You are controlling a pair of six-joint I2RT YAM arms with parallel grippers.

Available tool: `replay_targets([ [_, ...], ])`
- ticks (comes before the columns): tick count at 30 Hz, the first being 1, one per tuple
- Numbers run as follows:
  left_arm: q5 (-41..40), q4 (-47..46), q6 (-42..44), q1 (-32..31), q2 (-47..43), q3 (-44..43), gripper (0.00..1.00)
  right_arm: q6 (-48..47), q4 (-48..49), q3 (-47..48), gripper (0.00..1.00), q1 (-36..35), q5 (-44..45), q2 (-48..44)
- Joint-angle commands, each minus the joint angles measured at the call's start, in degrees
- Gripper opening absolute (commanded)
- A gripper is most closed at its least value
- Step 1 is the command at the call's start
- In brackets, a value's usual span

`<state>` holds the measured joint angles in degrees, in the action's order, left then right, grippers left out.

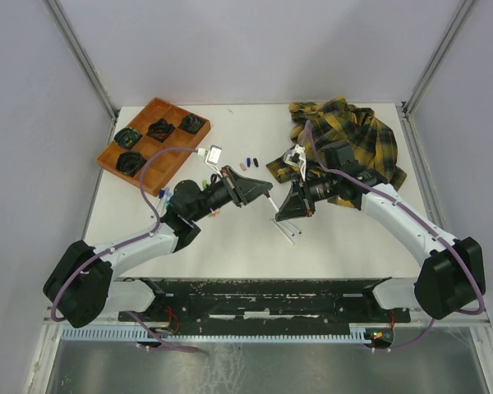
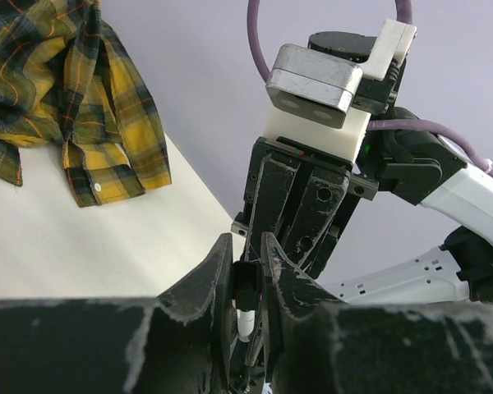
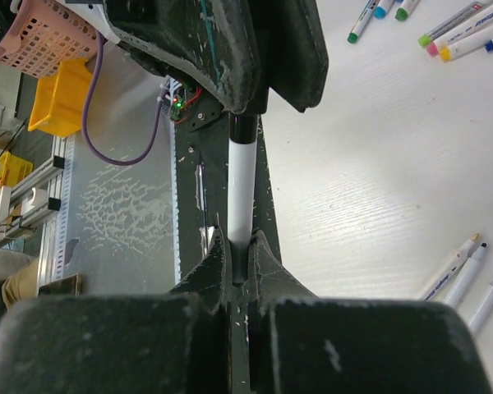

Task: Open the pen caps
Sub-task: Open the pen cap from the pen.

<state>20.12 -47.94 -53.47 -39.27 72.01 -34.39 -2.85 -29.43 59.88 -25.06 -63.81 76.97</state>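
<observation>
Fingers (image 2: 215,283) of the left gripper (image 2: 246,246) pinch the black cap (image 2: 245,289) at one end of a white marker barrel (image 3: 241,180). The right gripper (image 3: 239,240) has its fingers pressed onto the same barrel farther along. Both grippers meet at the centre of the top view, with the marker spanning the gap between them over the table (image 1: 230,242).

Items, largest first:

1. One yellow-and-black plaid shirt (image 1: 357,135), crumpled, upper right of the top view.
2. One orange tray (image 1: 158,104), upper left of the top view, holding four black objects (image 1: 131,162), each in its own compartment.
3. Seven capped markers (image 3: 456,23), upper right of the right wrist view, partly cut by the frame edge. Cap colours: green, blue, pink, yellow.
4. Three uncapped markers (image 3: 453,264), lower right of the same view, lying side by side.
5. Three loose caps (image 1: 248,162), in a short row between tray and shirt, upper centre of the top view.
</observation>
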Motion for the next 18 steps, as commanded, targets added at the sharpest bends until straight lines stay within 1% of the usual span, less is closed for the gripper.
replay_targets([
  [1,2.21,-3.11,-1.78,0.24,0.64,-1.69,0.03,-0.26,1.8,2.57,0.01,-0.29,-1.75,0.05],
  [2,2.11,-3.12,-1.41,0.24,0.55,-1.52,0.03,0.08,2.02,2.55,0.05,-0.36,-1.69,0.1],
  [5,1.09,-3.27,-0.25,0.24,0.18,-0.99,0.03,2.75,4.2,2.16,0.21,-0.33,-2.34,0.41],
  [7,0.43,-3.96,0.02,0.24,0.11,-0.35,0.03,7.48,8.06,1.06,0.31,-0.34,-2.95,0.42],
  [8,0.23,-4.94,-0.15,0.24,0.19,0.06,0.03,9.32,10.04,0.44,0.34,-0.33,-3.12,0.39],
  [10,0.1,-7.3,-0.85,0.1,0.6,0.79,0.03,12.26,13.19,-0.62,0.36,-0.32,-3.1,0.37],
  [13,0.35,-9.15,-1.61,0.15,1.4,1.38,0.03,15.6,16.72,-1.65,0.37,-0.35,-2.84,0.48],
  [17,0.94,-10.7,-2.15,0.11,2.54,1.51,0.03,17.1,18.3,-2.3,0.36,-0.34,-1.54,0.63],
  [18,1.05,-10.97,-2.18,0.12,2.79,1.48,0.03,17.09,18.27,-2.31,0.34,-0.32,-1.24,0.58],
])
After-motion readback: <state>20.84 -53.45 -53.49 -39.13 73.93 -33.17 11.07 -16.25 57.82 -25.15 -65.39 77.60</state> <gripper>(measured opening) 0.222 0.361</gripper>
